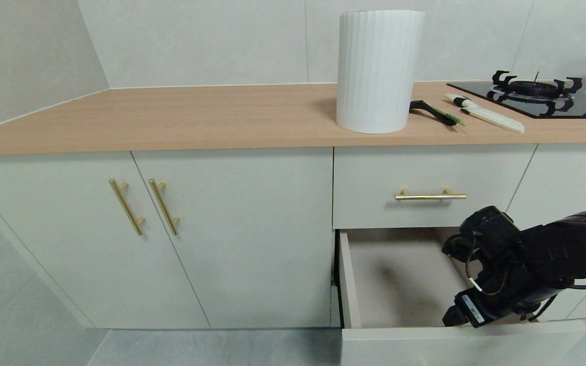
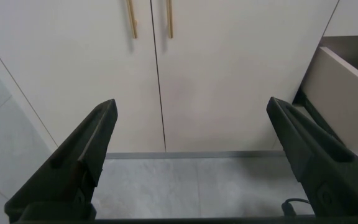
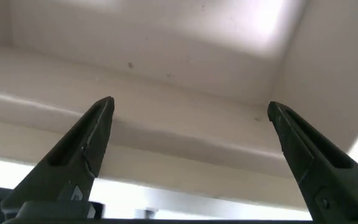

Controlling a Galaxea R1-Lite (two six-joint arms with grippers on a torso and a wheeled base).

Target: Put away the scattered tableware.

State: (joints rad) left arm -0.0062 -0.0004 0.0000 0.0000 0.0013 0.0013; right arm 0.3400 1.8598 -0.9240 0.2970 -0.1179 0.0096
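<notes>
Bench (image 1: 171, 114): wood-tone top over pale cabinets, tiled wall behind; hob (image 1: 542, 94) at 2 o'clock in head view.
Canister (image 1: 377, 71): tall white ribbed cylinder, upright on bench at 12–1 o'clock.
Tableware, place: on bench betw. canister & hob, none in the drawer.
Black-handled utensil (image 1: 433, 113): lies flat at canister's 3 o'clock, just beside it; working end hidden behind canister; green bit at the near tip.
Pale knife (image 1: 496, 120): flat, long whitish blade, white handle w/ dark-green band; near the hob edge. One pc or two: can't tell.
Open drawer (image 1: 348, 279): lower one, pulled out at 5 o'clock; bare floor inside.
Upper drawer handle (image 1: 430, 195): gold bar, drawer closed, directly above the open one.
Right arm (image 1: 517, 264): low, reaching into the open drawer.
Right tool (image 3: 190, 104): spread wide, nothing in it, facing drawer interior.
Left tool (image 2: 190, 104): spread wide, nothing in it, facing cabinet doors (image 2: 229, 68) & floor.
Risk 1: right arm rising out could catch the upper drawer front or bench lip, both overhang it.
Risk 2: thin flat pcs prob. slide on the smooth top instead of being pinched.
Risk 3: reach for black utensil may knock the canister, gap is tight.
</notes>
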